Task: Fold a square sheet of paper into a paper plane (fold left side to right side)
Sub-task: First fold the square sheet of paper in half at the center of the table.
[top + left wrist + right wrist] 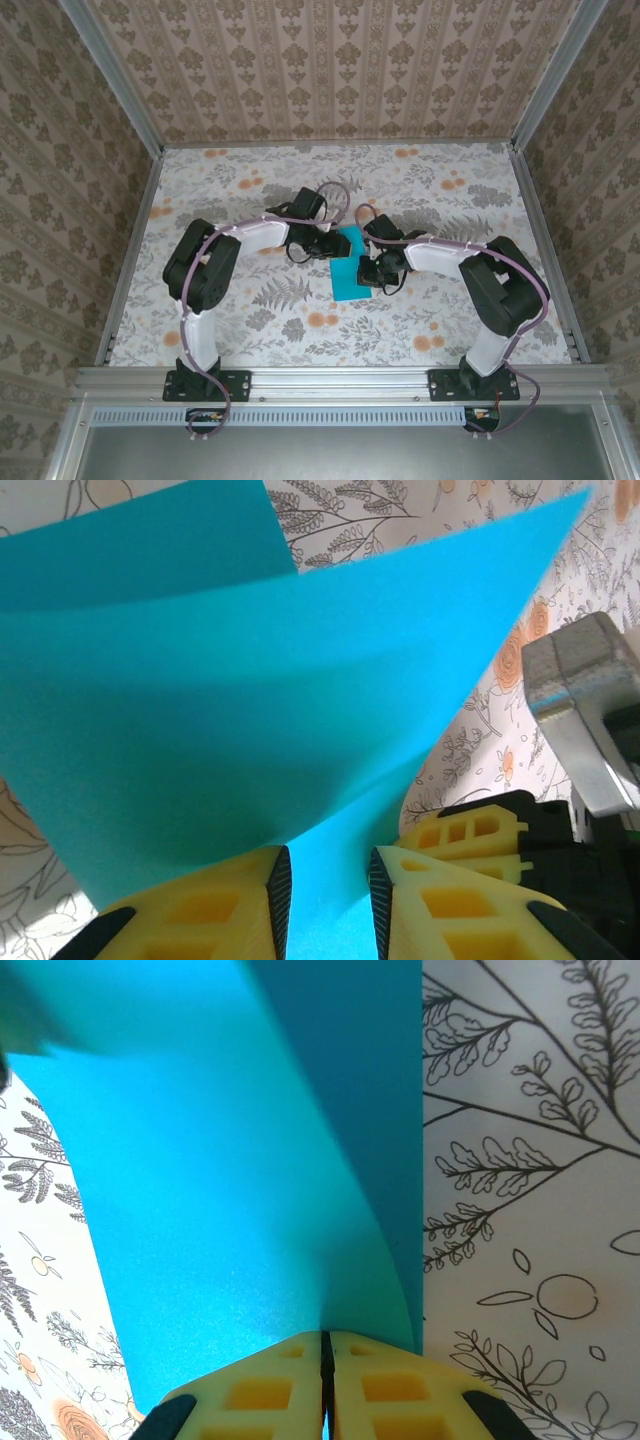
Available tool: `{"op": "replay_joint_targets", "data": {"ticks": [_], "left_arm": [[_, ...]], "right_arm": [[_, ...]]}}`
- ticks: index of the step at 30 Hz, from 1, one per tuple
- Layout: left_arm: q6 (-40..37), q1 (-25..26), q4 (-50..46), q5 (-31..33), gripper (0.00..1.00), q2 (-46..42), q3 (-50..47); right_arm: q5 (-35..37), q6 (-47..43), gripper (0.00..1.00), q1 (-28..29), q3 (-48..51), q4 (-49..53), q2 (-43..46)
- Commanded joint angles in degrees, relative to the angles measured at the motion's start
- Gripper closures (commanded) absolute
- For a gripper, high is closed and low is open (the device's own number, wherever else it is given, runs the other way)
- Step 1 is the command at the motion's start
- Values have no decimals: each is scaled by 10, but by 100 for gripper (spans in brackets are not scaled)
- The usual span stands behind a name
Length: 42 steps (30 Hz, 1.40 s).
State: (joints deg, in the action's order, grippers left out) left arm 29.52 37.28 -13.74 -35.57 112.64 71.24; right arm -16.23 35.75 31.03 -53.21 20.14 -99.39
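Turquoise, matte and thin, the square sheet of paper (349, 268) is half hidden from above, because my two wrists close in over it and cover its side edges. Up close it crowds the left wrist view (250, 710), one layer curving up over another, and one outer corner shows whole at the upper right. In the right wrist view (240, 1210) it bows upward, with its far end cut off at the top of the frame.

My left gripper (327, 880) sits at the sheet's left side. Its yellow fingers (220, 905) stand slightly apart with blue paper running between them, and I cannot tell whether either pad touches it. My right gripper (326, 1352) sits at the sheet's right side, with its pads pressed together and pinching the paper's edge in a thin line.

Both arms are bent at the elbow, away from the sheet, with the forearms reaching in toward it from opposite sides. A grey part (580, 710) beyond the sheet is too cropped to identify.
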Motion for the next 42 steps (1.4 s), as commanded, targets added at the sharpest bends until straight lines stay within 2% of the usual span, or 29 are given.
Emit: {"op": "replay_joint_targets", "data": {"ticks": [1,14,25,42], "left_arm": [[-16,-4,5,-4,71,23,2],[-10,-26,36,13,81,45,-20],[-21,-50,50,36,81,53,-16],[-25,-92,22,49,81,119,93]], "right_arm": [[29,-7,90,4,8,50,-35],[33,-21,90,4,0,77,-43],[29,-23,90,7,5,82,-46],[25,-11,91,14,15,72,-48]]}}
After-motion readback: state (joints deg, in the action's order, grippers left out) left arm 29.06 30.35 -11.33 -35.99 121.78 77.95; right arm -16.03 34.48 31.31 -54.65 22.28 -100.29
